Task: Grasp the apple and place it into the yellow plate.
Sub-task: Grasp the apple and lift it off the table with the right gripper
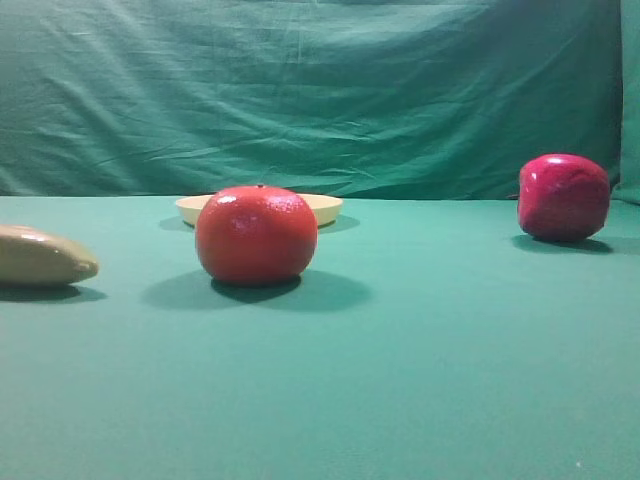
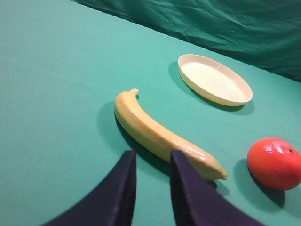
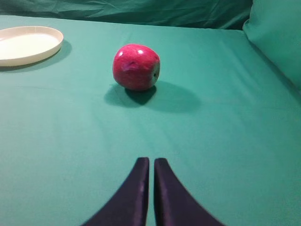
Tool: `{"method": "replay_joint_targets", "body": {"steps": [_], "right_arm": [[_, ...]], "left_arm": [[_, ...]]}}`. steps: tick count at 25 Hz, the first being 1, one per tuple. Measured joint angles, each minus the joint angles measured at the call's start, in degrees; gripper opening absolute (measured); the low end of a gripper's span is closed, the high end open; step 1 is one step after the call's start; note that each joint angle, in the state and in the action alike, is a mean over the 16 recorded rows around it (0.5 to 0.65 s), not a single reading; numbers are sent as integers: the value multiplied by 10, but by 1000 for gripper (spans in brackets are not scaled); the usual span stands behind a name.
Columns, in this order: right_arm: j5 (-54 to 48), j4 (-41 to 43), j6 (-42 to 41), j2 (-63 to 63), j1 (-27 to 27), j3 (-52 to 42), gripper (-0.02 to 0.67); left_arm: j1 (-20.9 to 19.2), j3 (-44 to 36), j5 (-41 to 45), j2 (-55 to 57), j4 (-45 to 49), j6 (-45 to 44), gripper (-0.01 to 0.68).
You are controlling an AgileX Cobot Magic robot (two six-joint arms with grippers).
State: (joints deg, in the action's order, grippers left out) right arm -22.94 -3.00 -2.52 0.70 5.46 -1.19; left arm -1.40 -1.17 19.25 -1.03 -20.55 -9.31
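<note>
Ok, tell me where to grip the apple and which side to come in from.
Grip the apple across its widest middle, jaws on its left and right flanks. It lies tipped, stem end facing right, nothing touching it. The right gripper, shut now, sits straight in front of it, so opening wide and coming in low from the near side probably suits best; the yellow plate lies beyond to the left.

Ahead of my right gripper [image 3: 151, 165] sits the apple [image 3: 136, 66], well apart; the plate [image 3: 28, 44] lies farther, to its left. Just beyond my left gripper [image 2: 153, 160] lies the banana [image 2: 160, 134]; tomato [image 2: 274, 163] to its right.
</note>
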Motion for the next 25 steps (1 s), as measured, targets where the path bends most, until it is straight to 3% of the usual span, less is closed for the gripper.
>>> {"method": "replay_joint_targets", "body": {"steps": [25], "right_arm": [[0, 0, 0, 0, 0, 0, 0]], "left_arm": [[0, 0, 0, 0, 0, 0, 157]]}}
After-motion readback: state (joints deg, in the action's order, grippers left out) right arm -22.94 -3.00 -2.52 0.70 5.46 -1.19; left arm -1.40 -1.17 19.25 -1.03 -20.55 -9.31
